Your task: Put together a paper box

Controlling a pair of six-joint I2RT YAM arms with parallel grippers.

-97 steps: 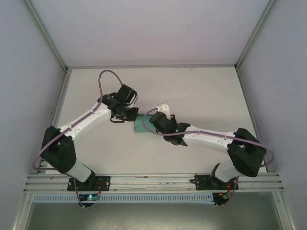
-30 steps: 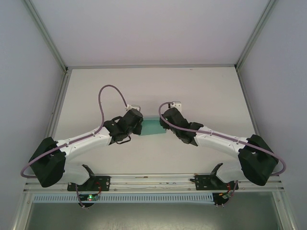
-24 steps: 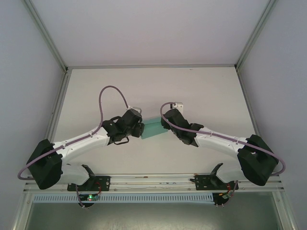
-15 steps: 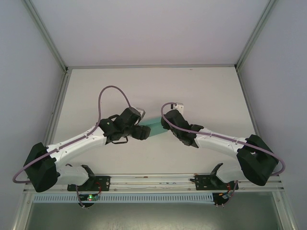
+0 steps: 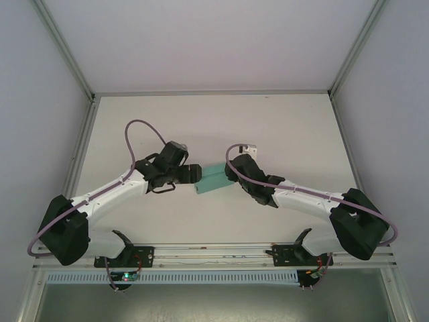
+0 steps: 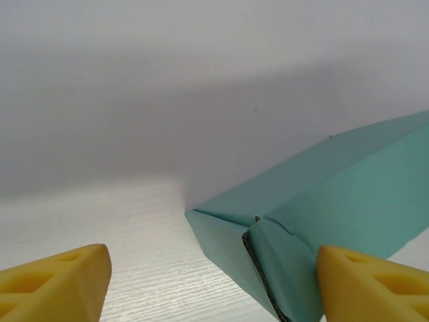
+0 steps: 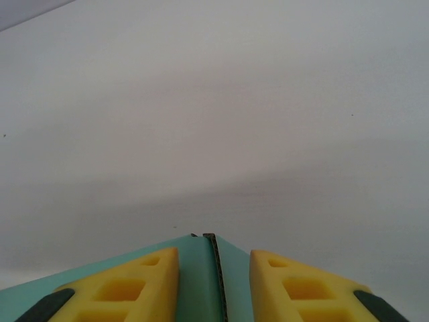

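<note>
The teal-green paper box (image 5: 212,178) is folded into a long rectangular shape and lies between the two arms at the table's middle. My right gripper (image 7: 214,285) is partly open and closing on the box's right end (image 7: 208,268), its yellow fingers on both sides of a seam. My left gripper (image 6: 211,282) stands open at the box's left end (image 6: 288,221), where the end flaps are folded in but gape slightly. The left gripper's right fingertip (image 6: 369,285) is close beside the box; the other fingertip (image 6: 57,282) is well apart from it.
The white table (image 5: 281,127) has a metal frame along its sides and back (image 5: 87,121). White walls close it in on three sides. The left arm's purple cable (image 5: 137,131) loops above its wrist.
The left gripper has turned a little at the box's left end and now stands open there. The box has tilted slightly, and the right gripper has opened partly and is now closing on it.
</note>
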